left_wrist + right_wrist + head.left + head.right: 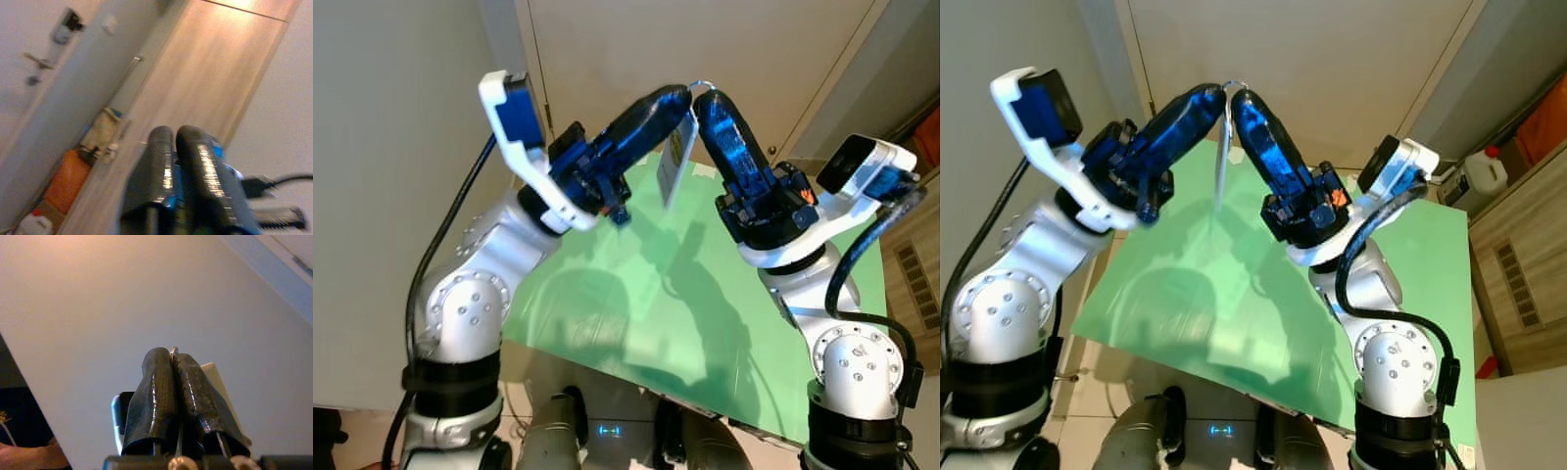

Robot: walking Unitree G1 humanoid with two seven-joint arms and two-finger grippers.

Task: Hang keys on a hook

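Both arms are raised above the green table (607,313) and their fingertips meet high up. My right gripper (707,101) is shut on a thin metal key ring (702,85); in the right wrist view the ring (173,351) pokes out between the pressed fingers. A white tag (674,163) hangs from the ring, edge-on in the right eye view (1222,166). My left gripper (678,96) is shut, its tip right against the ring and the top of the tag. Whether it grips either, I cannot tell. In the left wrist view its fingers (166,161) lie together.
Pale wooden doors (705,49) and a grey wall stand behind the table. A white jug (1485,172) and an orange thing (1545,122) sit at the far right near a wooden cabinet (1518,274). Black cables trail from both arms.
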